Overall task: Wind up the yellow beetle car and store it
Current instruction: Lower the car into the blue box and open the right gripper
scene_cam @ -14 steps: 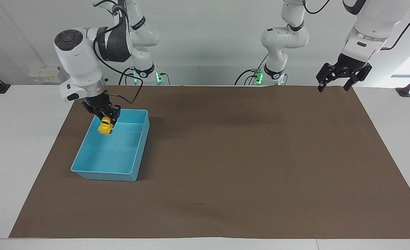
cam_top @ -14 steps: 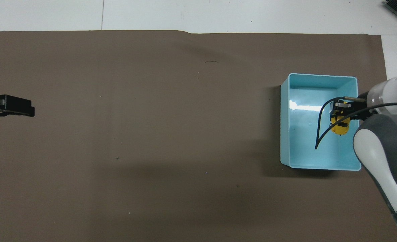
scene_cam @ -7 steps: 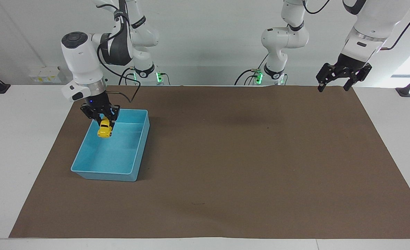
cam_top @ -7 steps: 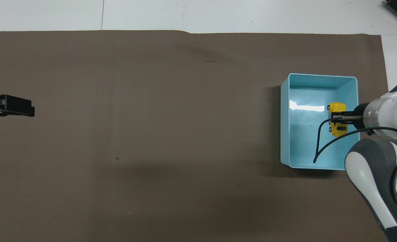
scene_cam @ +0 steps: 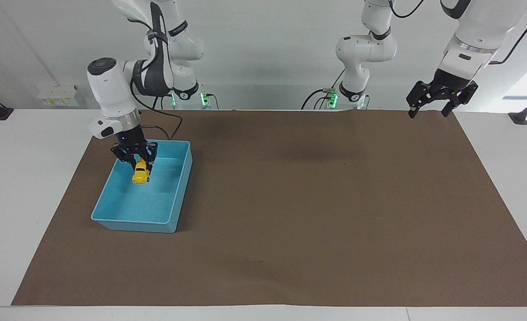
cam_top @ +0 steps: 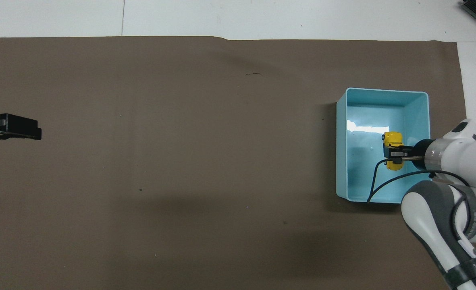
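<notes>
Since a moment ago your right gripper point(scene_cam: 140, 163) has carried the yellow car point(scene_cam: 141, 173) lower and toward the middle of the blue bin point(scene_cam: 177, 187). You see its fingers clamped tight on the car, which hangs just beneath them inside the bin. Your left gripper point(scene_cam: 428, 109) waits wide open and empty over the brown mat point(scene_cam: 317, 205).

Glossy plastic blue bin point(scene_cam: 180, 196), shiny yellow beetle car point(scene_cam: 141, 173), matt brown paper-like mat point(scene_cam: 312, 200)
</notes>
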You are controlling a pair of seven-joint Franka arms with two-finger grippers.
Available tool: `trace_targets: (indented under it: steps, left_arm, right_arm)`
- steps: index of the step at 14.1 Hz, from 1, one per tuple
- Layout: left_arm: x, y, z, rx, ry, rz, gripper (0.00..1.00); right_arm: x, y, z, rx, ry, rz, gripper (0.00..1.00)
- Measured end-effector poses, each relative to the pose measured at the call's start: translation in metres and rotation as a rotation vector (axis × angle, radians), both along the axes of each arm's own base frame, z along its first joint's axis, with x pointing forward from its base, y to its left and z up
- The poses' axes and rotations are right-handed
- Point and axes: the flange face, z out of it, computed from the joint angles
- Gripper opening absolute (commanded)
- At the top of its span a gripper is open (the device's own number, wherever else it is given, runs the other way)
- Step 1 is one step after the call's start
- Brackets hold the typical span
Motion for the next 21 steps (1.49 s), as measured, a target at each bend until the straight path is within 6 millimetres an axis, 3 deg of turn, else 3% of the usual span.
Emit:
trace_targets:
  steps: [10, 11, 13, 18, 21]
  left_arm:
    - [0.0, 0.0, 0.0, 0.0, 0.0, 0.0, 1.0]
    - [0.0, 0.0, 0.0, 0.0, 0.0, 0.0, 1.0]
    - [0.0, 0.0, 0.0, 0.0, 0.0, 0.0, 1.0]
    - [0.0, 0.0, 0.0, 0.0, 0.0, 0.0, 1.0]
    - [0.0, 0.0, 0.0, 0.0, 0.0, 0.0, 1.0]
  right_arm:
    - [-0.013, -0.001, -0.095, -0.008, -0.026, -0.003, 0.0]
    - [-0.013, -0.001, -0.099, -0.008, -0.027, -0.002, 0.04]
    - [-0.012, 0.0, -0.098, -0.009, -0.031, -0.001, 1.0]
    - [-0.005, 0.007, -0.087, -0.007, -0.032, 0.014, 1.0]
    - [0.014, 0.007, -0.051, 0.002, 0.004, 0.02, 1.0]
